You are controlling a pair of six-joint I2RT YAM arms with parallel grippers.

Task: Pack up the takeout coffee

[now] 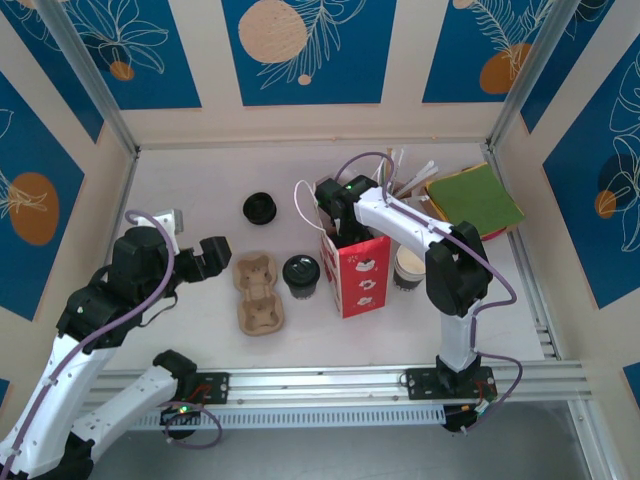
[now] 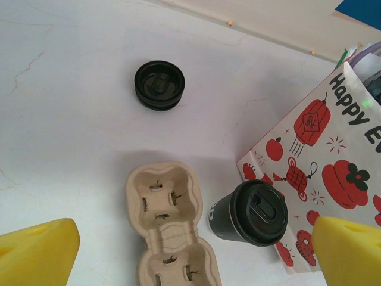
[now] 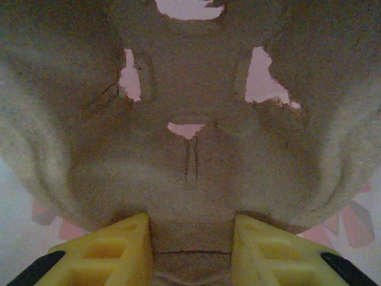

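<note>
Left gripper (image 1: 212, 252) (image 2: 190, 253): fingers flung wide and holding nothing, hanging above the near left of the table (image 1: 200, 180)
Table carrier (image 1: 258, 293) (image 2: 169, 226): a pulp two-cup tray lying flat, both wells empty, just right of the left gripper
Takeout coffee (image 1: 301, 273) (image 2: 259, 213): upright on the table with its black lid on, between the table carrier and the red bag, just beside both
Red bag (image 1: 358, 275) (image 2: 333, 161): standing upright with its mouth open
Open cup (image 1: 408, 268): no lid, right up against the bag's right side
Right gripper (image 3: 190, 253): yellow fingers drawn narrow, pinching the narrow middle bridge of the held carrier
Held carrier (image 3: 190, 119): a second pulp tray, seen close up from the right wrist
Loose lid (image 1: 260, 208) (image 2: 159, 85): black, on its own, beyond the table carrier
Green pad (image 1: 475, 200): far right corner
</note>
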